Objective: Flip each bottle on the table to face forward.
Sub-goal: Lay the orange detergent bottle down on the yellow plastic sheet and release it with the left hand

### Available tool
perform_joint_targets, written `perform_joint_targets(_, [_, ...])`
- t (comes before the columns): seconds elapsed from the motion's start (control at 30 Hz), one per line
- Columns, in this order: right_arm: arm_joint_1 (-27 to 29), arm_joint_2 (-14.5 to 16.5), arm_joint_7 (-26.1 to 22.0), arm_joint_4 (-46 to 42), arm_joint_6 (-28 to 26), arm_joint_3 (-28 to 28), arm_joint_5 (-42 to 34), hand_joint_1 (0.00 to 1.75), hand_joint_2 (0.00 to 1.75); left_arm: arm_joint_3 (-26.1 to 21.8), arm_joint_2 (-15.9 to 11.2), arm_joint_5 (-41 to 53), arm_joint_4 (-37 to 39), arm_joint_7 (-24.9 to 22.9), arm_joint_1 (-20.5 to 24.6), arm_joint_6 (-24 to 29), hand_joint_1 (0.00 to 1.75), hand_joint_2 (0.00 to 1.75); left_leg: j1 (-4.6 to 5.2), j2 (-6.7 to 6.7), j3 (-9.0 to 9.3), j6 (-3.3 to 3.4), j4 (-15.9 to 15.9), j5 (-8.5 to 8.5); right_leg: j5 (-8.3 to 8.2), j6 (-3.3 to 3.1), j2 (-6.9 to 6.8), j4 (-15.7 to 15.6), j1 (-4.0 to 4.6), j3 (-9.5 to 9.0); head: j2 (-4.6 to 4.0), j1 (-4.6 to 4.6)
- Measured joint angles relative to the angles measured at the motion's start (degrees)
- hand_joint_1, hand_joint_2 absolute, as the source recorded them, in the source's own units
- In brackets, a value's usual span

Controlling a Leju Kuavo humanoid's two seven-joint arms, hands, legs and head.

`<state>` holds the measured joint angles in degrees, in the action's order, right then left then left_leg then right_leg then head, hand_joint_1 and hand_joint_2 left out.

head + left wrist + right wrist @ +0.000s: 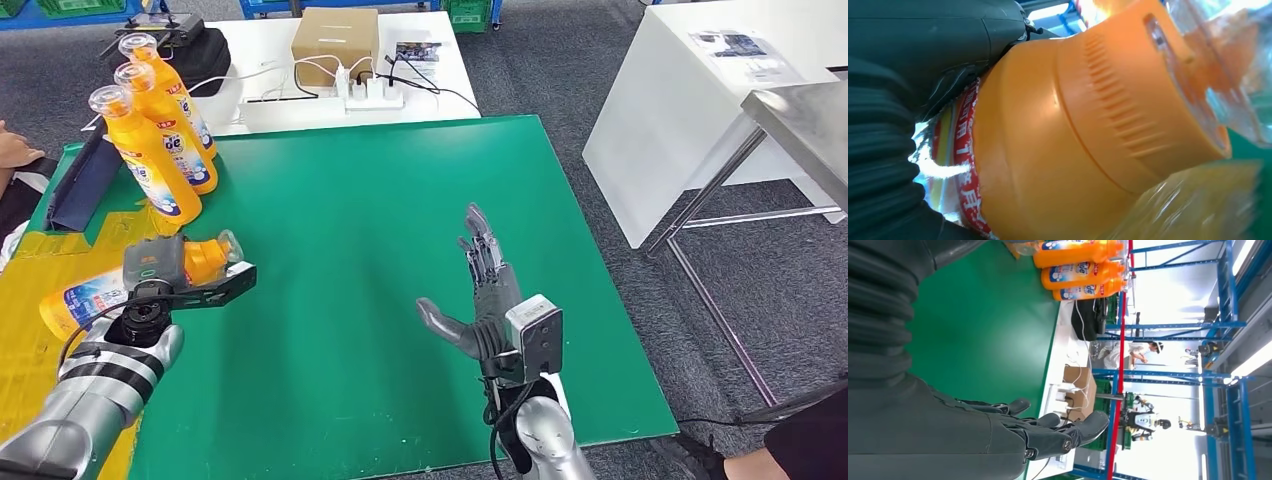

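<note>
Orange plastic, slick and rounded: easy to slip or roll. Held bottle lying sideways in the left hand, fingers clamped round its shoulder just below the cap, body and label trailing over the yellow strip at the table's left edge. Grip near the neck only, so likely to droop or twist under the weight of the long body during a turn; a swing toward the back could knock the row behind. Three upright bottles standing close together at the far left of the green mat, touching or nearly so, hence prone to toppling one after another if nudged. Labels on these showing toward the camera. Liquid level impossible to judge through the opaque orange; caps appearing fitted, under clear covers. Right hand raised over the middle of the mat, fingers straight and apart, thumb out, holding nothing, well apart from every bottle. Cardboard box and power strip on the white table beyond.
</note>
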<state>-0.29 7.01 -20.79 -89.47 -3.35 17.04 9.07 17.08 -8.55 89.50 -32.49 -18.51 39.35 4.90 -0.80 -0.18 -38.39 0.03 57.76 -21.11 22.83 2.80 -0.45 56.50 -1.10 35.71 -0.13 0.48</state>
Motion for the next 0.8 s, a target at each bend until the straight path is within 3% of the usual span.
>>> perform_joint_targets(0.23, [0.0,-0.1,-0.3,1.5,-1.2,0.0,-1.0,0.00,1.75,-0.2,-0.3,-1.6,7.9,1.5,1.1,1.5,0.00,1.75,0.01,-0.02,-0.08,-0.01,0.0,-0.02,0.03,-0.01,-0.02,0.0,-0.01,0.06,0.00,0.01])
perform_joint_targets(0.53, [0.2,-0.2,-0.3,2.2,-1.9,-0.1,-1.0,0.00,1.75,-0.7,-0.2,-3.2,10.3,3.7,1.9,2.9,0.00,1.75,0.01,-0.03,-0.04,-0.02,0.0,0.00,0.01,-0.01,-0.01,0.0,0.00,0.06,0.00,0.00])
perform_joint_targets(0.7, [0.6,-0.4,0.4,2.2,-2.6,-0.2,-0.6,0.00,1.75,-2.0,0.2,-4.3,10.4,5.9,0.9,9.5,0.00,1.75,0.00,-0.02,-0.07,-0.01,0.0,0.02,0.01,0.00,-0.02,0.0,-0.01,0.06,0.00,0.00])
perform_joint_targets(0.8, [1.2,-0.5,0.9,2.2,-3.7,-0.3,0.6,0.00,1.75,-2.6,0.7,-4.9,9.3,8.1,-0.6,18.6,0.00,1.75,0.03,-0.02,-0.09,0.00,0.0,0.01,0.01,0.00,-0.02,0.0,-0.03,0.09,0.00,0.00])
